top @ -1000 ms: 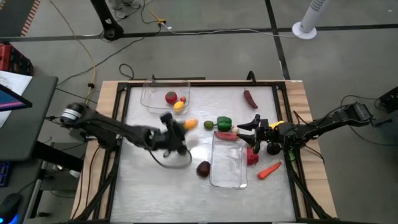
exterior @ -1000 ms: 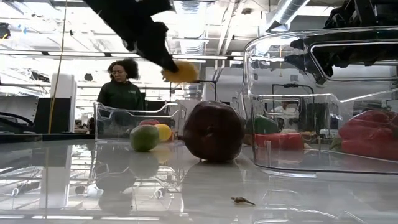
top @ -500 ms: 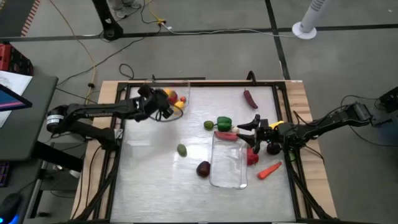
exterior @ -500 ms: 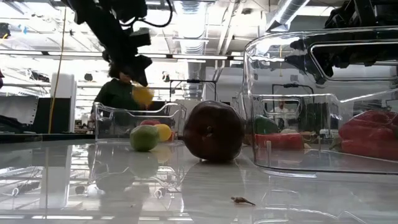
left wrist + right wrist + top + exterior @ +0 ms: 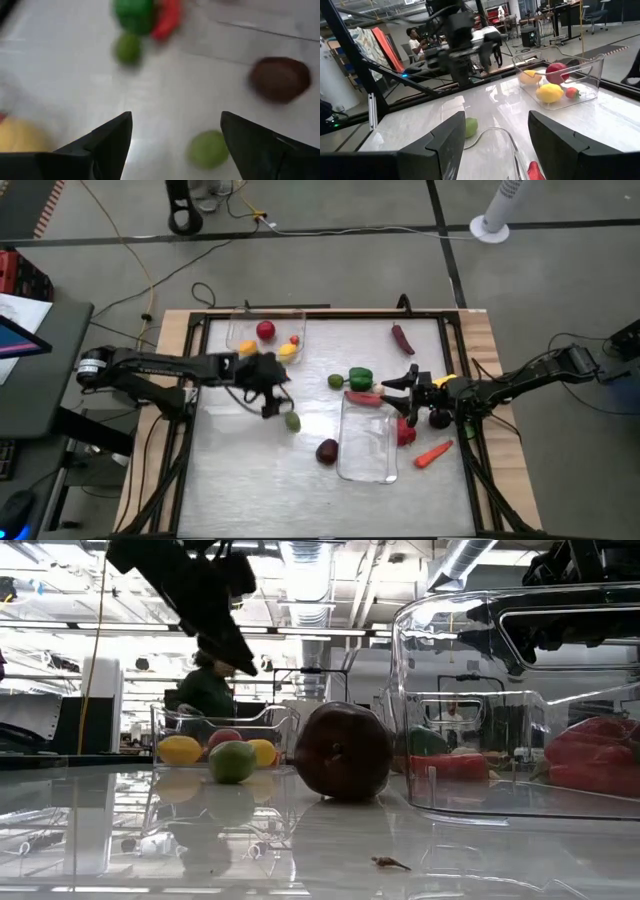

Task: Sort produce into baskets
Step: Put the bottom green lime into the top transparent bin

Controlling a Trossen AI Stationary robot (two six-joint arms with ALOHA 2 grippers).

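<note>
- Pale tabletop (image 5: pixel 240 470) carries two clear baskets: far basket (image 5: pixel 238 338) has four pieces, near basket (image 5: pixel 366 465) is seemingly empty.
- Left gripper (image 5: pixel 272 390), fingers apart and empty, hovers beside green lime (image 5: pixel 292 421).
- Right gripper (image 5: pixel 405 385) waits, fingers apart.
- Roughly eight pieces left, I judge.

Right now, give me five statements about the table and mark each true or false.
1. The left gripper is open and holds nothing. True.
2. The far basket holds a green pepper. False: it holds red and yellow pieces; the green pepper lies on the table.
3. The maroon round piece lies inside the near basket. False: it sits on the table just outside it.
4. A small green round piece lies on the table near the left gripper. True.
5. The right gripper grips the orange carrot. False: it is open and empty.
</note>
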